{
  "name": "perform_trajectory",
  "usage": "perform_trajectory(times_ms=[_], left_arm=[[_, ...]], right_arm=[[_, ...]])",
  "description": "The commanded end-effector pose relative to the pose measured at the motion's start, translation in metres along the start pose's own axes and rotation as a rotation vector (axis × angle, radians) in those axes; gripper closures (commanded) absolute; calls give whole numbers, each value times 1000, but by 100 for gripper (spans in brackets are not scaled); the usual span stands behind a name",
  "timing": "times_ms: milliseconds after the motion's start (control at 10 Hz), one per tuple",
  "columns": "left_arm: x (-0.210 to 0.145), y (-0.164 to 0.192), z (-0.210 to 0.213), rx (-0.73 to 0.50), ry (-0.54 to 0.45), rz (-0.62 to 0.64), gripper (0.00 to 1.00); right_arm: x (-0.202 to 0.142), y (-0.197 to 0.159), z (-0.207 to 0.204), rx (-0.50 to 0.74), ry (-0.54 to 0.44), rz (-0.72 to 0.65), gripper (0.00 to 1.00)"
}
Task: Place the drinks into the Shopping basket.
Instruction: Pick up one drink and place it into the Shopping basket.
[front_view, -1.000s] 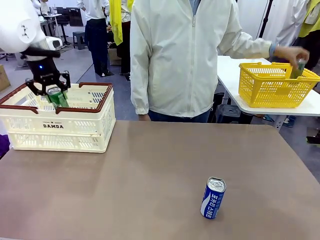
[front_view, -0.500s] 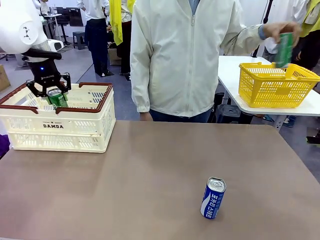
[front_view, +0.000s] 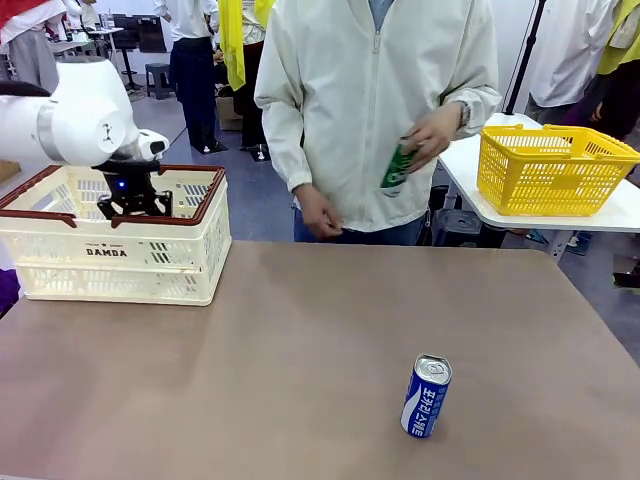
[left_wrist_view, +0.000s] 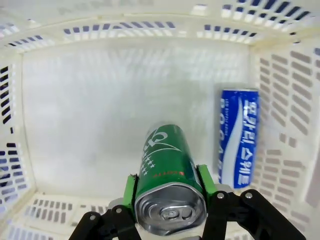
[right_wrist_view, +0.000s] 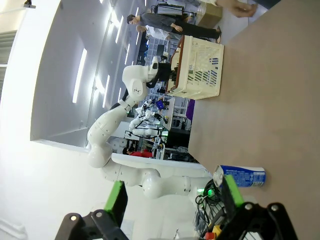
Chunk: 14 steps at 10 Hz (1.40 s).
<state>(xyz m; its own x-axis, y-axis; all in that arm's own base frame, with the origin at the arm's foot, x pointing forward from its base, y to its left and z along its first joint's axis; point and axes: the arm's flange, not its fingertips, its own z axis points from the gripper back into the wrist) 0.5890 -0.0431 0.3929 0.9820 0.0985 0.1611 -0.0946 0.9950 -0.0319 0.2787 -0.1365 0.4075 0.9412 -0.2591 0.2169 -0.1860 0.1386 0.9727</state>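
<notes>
Much bare table (front_view: 300, 350) surrounds the blue can (front_view: 427, 396) standing toward our side. In the basket (front_view: 205, 215) our left gripper (left_wrist_view: 169, 189) clamps a green can (left_wrist_view: 167, 160) (clear of every wall); another blue can (left_wrist_view: 239, 135) lies along one wall. Our right gripper (right_wrist_view: 174, 199) gapes wide.

The left arm (front_view: 80, 125) was made of glossy white rounded shells, with a grey band (front_view: 45, 130) at 1 joint well back from the left gripper (left_wrist_view: 170, 197). Just above that gripper sat a black wrist block with a small blue light (front_view: 122, 184). The left gripper was a black linkage with silver pivot screws and 2 green pads (left_wrist_view: 130, 192); the right gripper (right_wrist_view: 175, 197) matched it. Across from the left gripper, the person (front_view: 375, 110) wore a cream zip jacket with long sleeves, gathered cuffs and dark blue trousers.
</notes>
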Motion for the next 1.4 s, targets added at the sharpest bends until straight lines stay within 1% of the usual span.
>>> perform_trajectory(times_ms=[0,100,200,300,500,600,700,800,900,1000,1100,1200,1300], left_arm=[[7,7,8,24,-17,-7,100],[7,8,7,28,-26,-1,100],[7,9,5,31,-18,4,41],[8,9,6,26,-15,9,0],[10,13,26,-1,-18,11,0],[13,21,52,-43,-22,15,0],[13,37,92,-142,-21,29,0],[1,63,138,-307,18,23,0],[-14,96,173,-452,133,8,0],[-28,140,203,-596,185,42,0],[-48,188,227,-798,260,11,0],[-79,240,236,-993,298,-37,0],[-113,278,225,-1071,327,-85,0]], right_arm=[[-2,1,2,-1,13,18,0],[-2,1,2,-1,13,18,0],[-2,1,2,-1,13,18,0],[-2,1,2,-1,13,18,0],[-2,1,2,-1,13,18,0],[-2,1,2,-1,13,18,0],[-2,1,2,-1,13,18,0],[-2,1,2,-1,13,18,0],[-2,1,2,-1,13,18,0],[-2,1,2,-1,13,18,0],[-2,1,2,-1,13,18,0],[-2,1,2,-1,13,18,0],[-2,1,2,-1,13,18,0]])
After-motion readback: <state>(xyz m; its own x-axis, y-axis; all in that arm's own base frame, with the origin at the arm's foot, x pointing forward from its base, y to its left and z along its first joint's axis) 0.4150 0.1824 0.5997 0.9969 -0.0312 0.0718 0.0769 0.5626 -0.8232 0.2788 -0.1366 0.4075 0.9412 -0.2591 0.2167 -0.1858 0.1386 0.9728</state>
